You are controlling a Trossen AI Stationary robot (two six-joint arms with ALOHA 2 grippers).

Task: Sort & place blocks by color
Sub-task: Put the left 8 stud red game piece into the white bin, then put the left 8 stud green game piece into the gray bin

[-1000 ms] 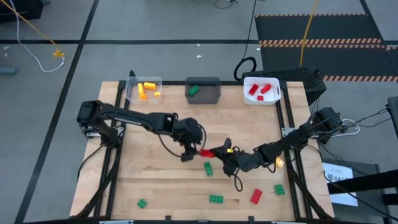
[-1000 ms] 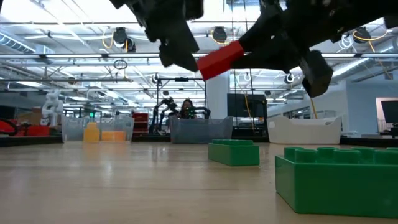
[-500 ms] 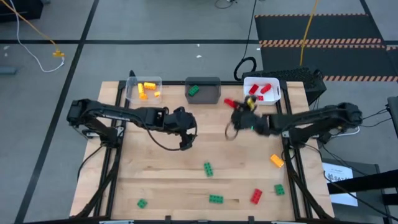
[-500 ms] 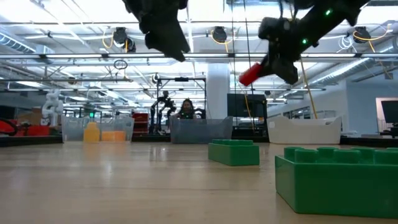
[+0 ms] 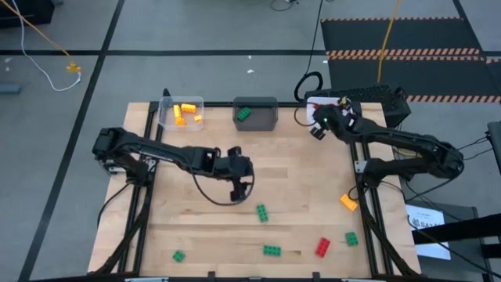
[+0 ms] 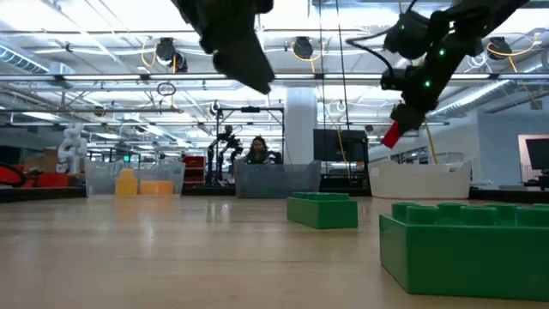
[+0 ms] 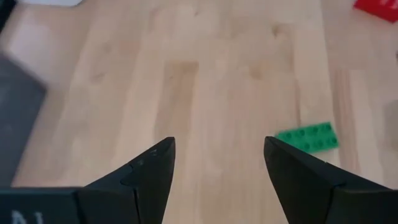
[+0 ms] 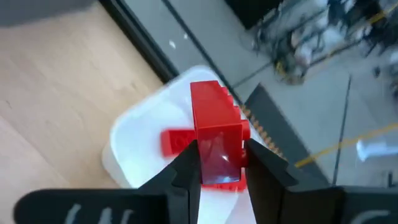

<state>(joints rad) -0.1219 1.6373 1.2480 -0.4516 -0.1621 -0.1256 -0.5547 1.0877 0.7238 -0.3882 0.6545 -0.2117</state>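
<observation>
Red block (image 8: pixel 216 140) clamped in right gripper (image 8: pixel 221 163), above white bin (image 8: pixel 143 134).

The pale wooden counter (image 5: pixel 196 227) carries three bins along its far edge: a clear bin (image 5: pixel 181 112), a dark grey bin (image 5: pixel 256 114) just right of it, and a white bin (image 5: pixel 313 124) beyond. Nearer than the grey bin, loose blocks (image 5: pixel 263 211) lie scattered: four green, one red, one orange.

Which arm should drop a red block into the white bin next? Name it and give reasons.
Right. The right gripper is shut on a red block directly above the white bin. The left gripper is open and empty over mid-table.
</observation>
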